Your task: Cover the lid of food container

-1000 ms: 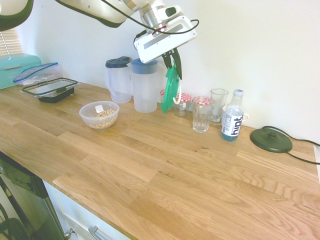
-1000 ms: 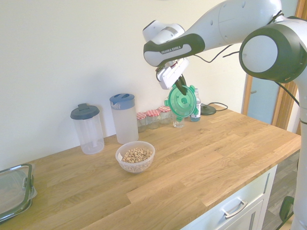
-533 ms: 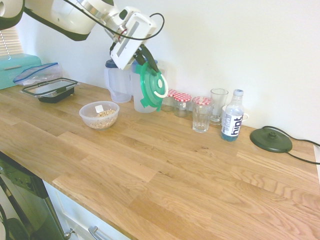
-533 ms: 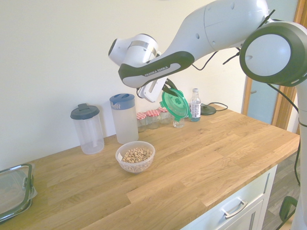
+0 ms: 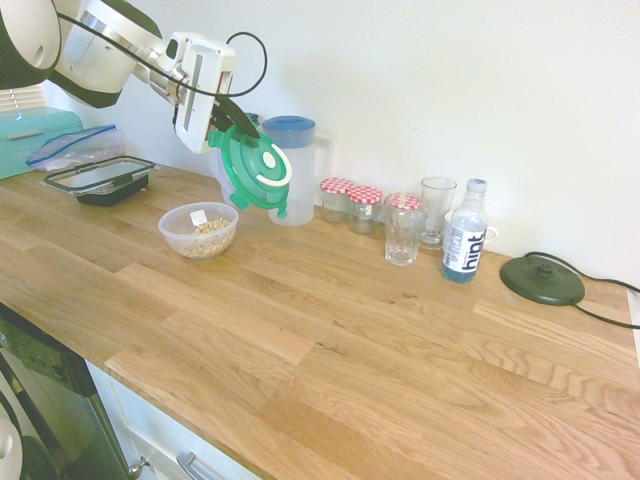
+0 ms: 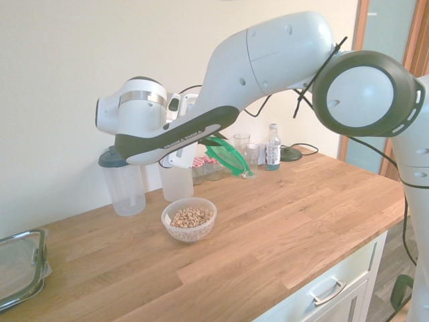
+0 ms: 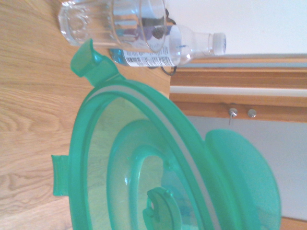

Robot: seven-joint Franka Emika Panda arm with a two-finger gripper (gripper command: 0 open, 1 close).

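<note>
Green, round, and tilted, the plastic lid (image 5: 256, 170) hangs clamped at its edge by the hand (image 5: 238, 124).

Both my exterior views look bright and washed out, with pale shadows on the wall (image 6: 67, 80); my wrist view is soft and hazy.
</note>
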